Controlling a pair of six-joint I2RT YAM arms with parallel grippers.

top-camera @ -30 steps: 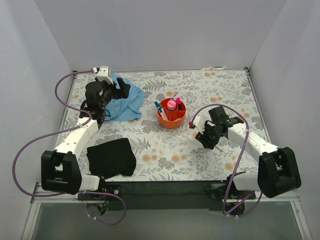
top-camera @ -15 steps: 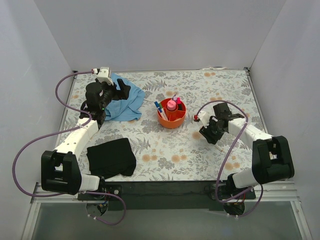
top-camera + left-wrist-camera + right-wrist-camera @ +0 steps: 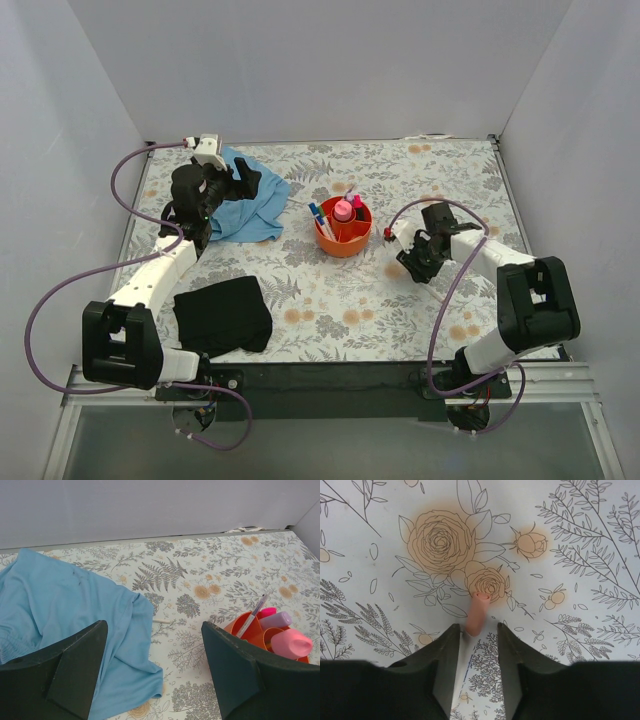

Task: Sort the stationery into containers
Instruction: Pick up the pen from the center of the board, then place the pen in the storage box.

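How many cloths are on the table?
2. The blue cloth lies crumpled at the far left of the table. The black cloth lies at the near left. No others show, though one could be hidden.

Lighting's bright, even and diffuse from overhead on all my feeds. Tabletop [image 3: 330, 300] is evenly lit, shadows soft and short. Top view is sharp, though the black cloth [image 3: 222, 314] crushes to flat black. Left wrist: left end effector [image 3: 154, 630] fingers [image 3: 75, 665] are dark and slightly soft, background crisp. Right wrist: floral print is sharp, right end effector [image 3: 477, 626] fingers [image 3: 435, 675] are near-black silhouettes.
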